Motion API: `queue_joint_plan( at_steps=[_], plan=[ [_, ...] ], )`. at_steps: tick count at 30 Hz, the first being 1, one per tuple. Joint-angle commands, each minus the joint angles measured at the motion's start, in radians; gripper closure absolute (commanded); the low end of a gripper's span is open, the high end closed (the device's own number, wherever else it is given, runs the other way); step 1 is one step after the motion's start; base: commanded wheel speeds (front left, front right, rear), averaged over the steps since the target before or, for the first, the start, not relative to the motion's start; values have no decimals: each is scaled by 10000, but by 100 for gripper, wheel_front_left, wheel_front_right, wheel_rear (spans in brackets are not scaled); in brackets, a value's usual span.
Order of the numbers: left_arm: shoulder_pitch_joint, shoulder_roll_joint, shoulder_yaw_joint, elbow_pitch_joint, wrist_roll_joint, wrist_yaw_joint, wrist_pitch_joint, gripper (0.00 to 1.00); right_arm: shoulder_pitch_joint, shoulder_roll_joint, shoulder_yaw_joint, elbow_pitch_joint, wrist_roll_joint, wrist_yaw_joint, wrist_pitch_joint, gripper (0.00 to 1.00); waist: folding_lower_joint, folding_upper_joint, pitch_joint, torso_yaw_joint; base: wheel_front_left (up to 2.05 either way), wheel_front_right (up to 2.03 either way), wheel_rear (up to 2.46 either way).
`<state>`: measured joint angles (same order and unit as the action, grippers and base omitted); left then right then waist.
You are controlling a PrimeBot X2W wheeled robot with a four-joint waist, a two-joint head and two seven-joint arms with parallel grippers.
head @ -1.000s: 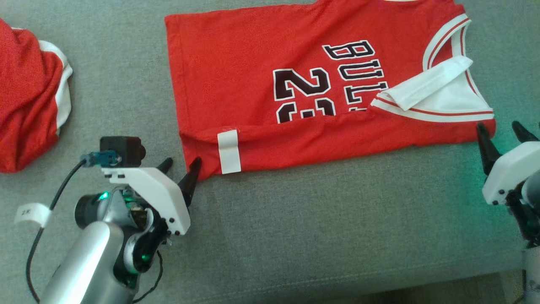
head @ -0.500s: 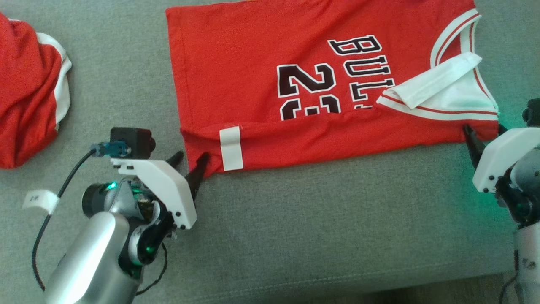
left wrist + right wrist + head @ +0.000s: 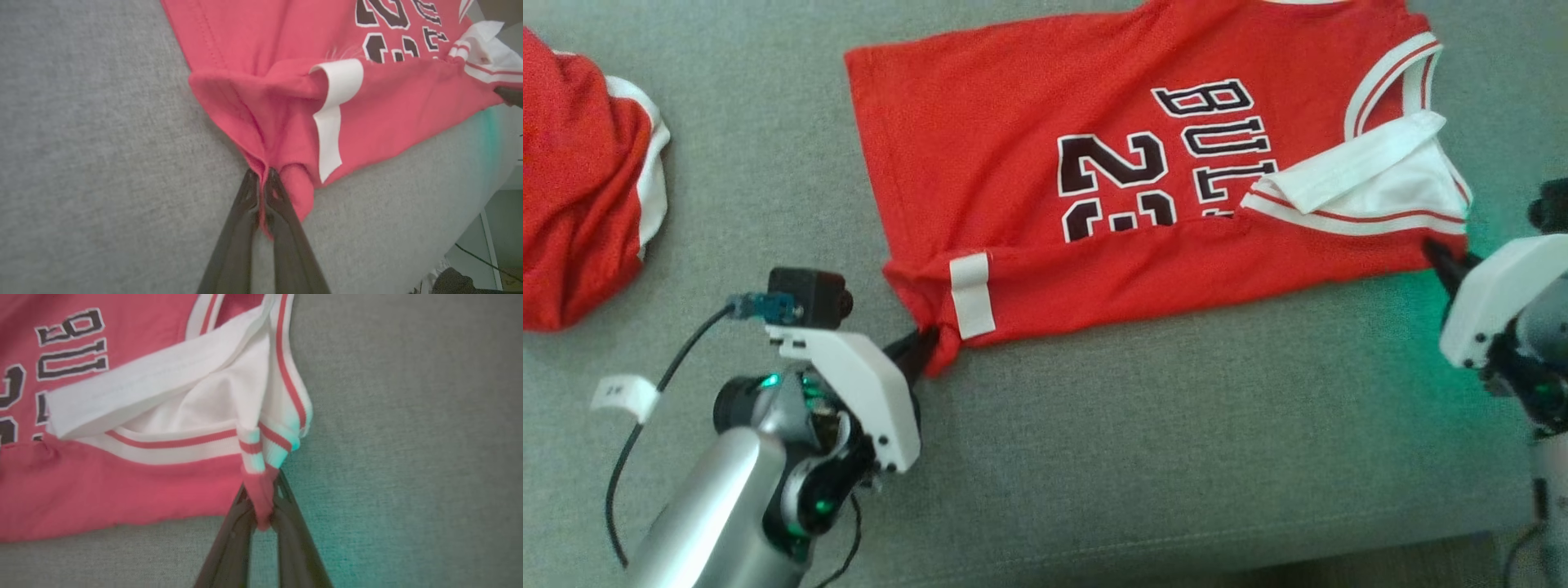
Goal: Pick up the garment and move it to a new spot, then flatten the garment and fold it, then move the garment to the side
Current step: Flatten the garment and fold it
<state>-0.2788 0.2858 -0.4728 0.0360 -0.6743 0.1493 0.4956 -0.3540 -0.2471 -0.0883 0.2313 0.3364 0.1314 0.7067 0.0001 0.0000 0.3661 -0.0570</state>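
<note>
1. Head view: red jersey point(image 3: 1013, 163) lies spread toward the far edge of the grey fabric surface point(image 3: 1135, 449).
2. Left claw point(image 3: 925, 347) pinches its near-left hem corner.
3. Right claw point(image 3: 1439, 260) pinches its near-right shoulder corner.

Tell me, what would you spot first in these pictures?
A big red jersey with black numbers and letters lies spread on the grey fabric surface. The left fingers pinch its near hem corner, the right fingers the corner by its striped trim. Another red garment sits crumpled at far left.

Silver forearm point(image 3: 707, 502), white-cased left claw point(image 3: 925, 345) w/ screws point(image 3: 890, 467), tagged blk cable point(image 3: 625, 393), green LED point(image 3: 768, 380).
</note>
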Motion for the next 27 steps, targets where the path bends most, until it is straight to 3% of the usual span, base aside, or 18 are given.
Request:
queue_joint_plan(
  at_steps=[1,8,11,15,16,17,18,19,20,27],
  plan=[
    [172,279,317,-334,-87,-34,61,100,136,-406,162,-577,201,-7,107,100,-1,0,-116,-43,0,0,0],
    [1212,1787,539,-2505,-461,-331,1067,100,1372,-2069,-157,-2286,1397,-7,1450,100,-1,0,-406,69,0,0,0],
    [1770,2004,658,-3233,-791,-217,1318,100,2361,-2539,-235,-3111,1752,-7,2083,100,-1,0,-380,144,0,0,0],
    [2183,1865,587,-3236,-877,-69,1212,100,3136,-2590,-296,-3638,1699,-7,2471,100,-1,0,-290,165,0,0,0],
    [2194,1761,531,-3159,-879,-69,1143,83,3228,-2575,-259,-3685,1599,-7,2515,100,-1,0,-266,170,0,0,0],
    [2176,1663,486,-3058,-844,-59,1051,33,3295,-2575,-193,-3726,1494,-7,2539,71,-1,0,-251,181,0,0,0],
    [2146,1580,442,-2948,-799,-56,967,0,3345,-2588,-118,-3770,1402,-7,2547,37,-1,0,-246,191,0,0,0],
    [2113,1517,402,-2847,-758,-57,903,0,3369,-2592,-64,-3807,1349,-7,2542,5,-1,0,-248,197,0,0,0],
    [2084,1484,375,-2764,-716,-61,850,0,3368,-2597,-48,-3841,1305,-7,2517,0,-1,0,-257,196,0,0,0],
    [1600,1923,948,-2924,-327,83,503,0,2513,-2867,-811,-4317,1015,-7,2149,0,-1,0,-154,225,0,0,0]
  ],
)
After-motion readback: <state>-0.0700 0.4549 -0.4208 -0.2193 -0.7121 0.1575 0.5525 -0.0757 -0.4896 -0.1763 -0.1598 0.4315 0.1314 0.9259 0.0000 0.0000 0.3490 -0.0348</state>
